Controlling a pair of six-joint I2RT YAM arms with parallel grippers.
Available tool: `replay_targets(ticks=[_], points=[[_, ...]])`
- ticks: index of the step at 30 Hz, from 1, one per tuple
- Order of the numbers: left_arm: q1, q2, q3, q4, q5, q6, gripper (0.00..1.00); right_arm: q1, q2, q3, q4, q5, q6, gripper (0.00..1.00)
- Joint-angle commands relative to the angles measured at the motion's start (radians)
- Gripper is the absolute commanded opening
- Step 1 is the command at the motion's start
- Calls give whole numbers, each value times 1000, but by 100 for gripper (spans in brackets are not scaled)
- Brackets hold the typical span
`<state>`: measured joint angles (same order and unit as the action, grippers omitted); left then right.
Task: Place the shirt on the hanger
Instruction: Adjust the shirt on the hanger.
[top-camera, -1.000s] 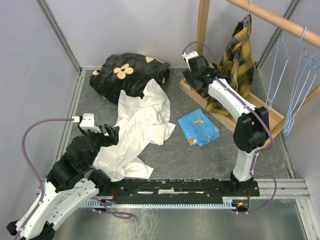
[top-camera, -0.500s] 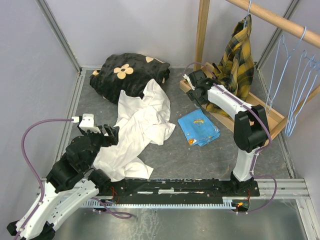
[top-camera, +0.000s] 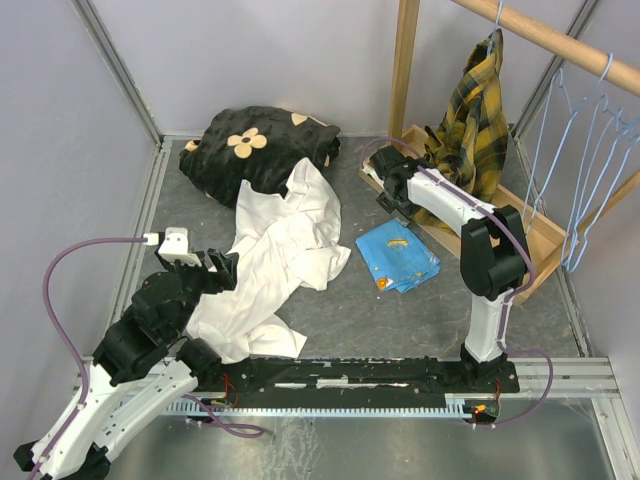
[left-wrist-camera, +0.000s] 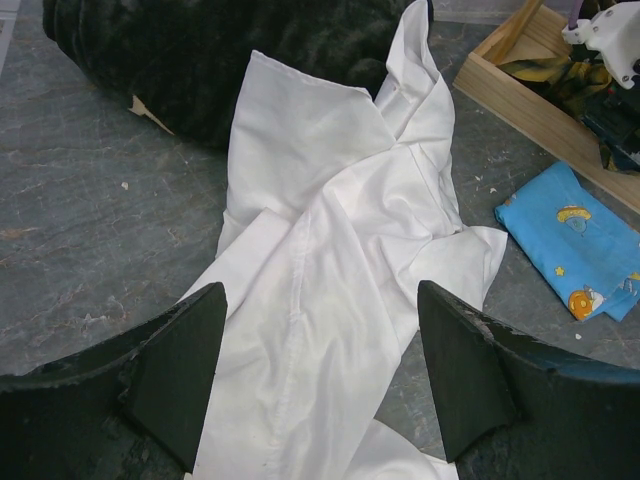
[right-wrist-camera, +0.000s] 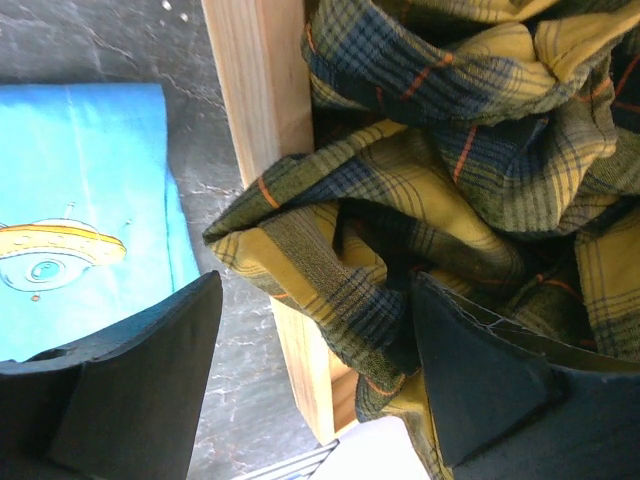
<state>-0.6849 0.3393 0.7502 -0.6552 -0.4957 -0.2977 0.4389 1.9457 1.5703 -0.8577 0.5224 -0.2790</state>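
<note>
The yellow-and-black plaid shirt (top-camera: 476, 118) hangs from the wooden rail by a pale-blue hanger hook (top-camera: 497, 14); the rest of that hanger is hidden inside it. The shirt's lower folds (right-wrist-camera: 450, 150) bunch in the wooden base frame and spill over its edge. My right gripper (top-camera: 393, 192) hovers low over that edge, open. Its jaws (right-wrist-camera: 315, 340) straddle the hem and the wood without closing on either. My left gripper (top-camera: 215, 268) is open above the white garment (left-wrist-camera: 330, 250), and nothing is between its jaws (left-wrist-camera: 320, 370).
A black cloth with cream flowers (top-camera: 262, 145) lies at the back left, partly under the white garment. A folded blue cloth (top-camera: 397, 254) lies near the wooden base frame (top-camera: 545, 240). Several spare pale-blue hangers (top-camera: 600, 130) hang on the rail (top-camera: 560, 42) at right. Grey walls enclose the table.
My right arm has swung its wrist down and toward the near-left edge of the wooden base, onto the shirt's hem. The left arm has not moved.
</note>
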Motion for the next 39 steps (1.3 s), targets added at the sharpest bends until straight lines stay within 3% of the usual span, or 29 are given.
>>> replay_targets(ticks=[1,4,10,12,14,20,31,35,39], points=[[3,2,1,44,-3,-23,83,5,-3,-3,1,107,-22,82],[4,5,1,44,-3,-23,83,4,2,9,15,141,-17,72],[4,1,1,42,-9,-24,83,-13,15,42,81,152,-4,32],[4,0,1,42,-8,-24,83,-37,39,67,87,133,0,12],[4,1,1,42,-7,-24,83,-52,62,101,80,122,12,0],[4,9,1,43,-6,-23,83,-60,99,214,167,125,27,0],[4,12,3,39,-20,-29,83,-64,374,607,144,67,32,1],[4,11,3,37,-26,-30,83,-62,360,585,158,35,54,13],[3,17,3,38,-20,-28,83,-51,269,496,219,14,44,42]])
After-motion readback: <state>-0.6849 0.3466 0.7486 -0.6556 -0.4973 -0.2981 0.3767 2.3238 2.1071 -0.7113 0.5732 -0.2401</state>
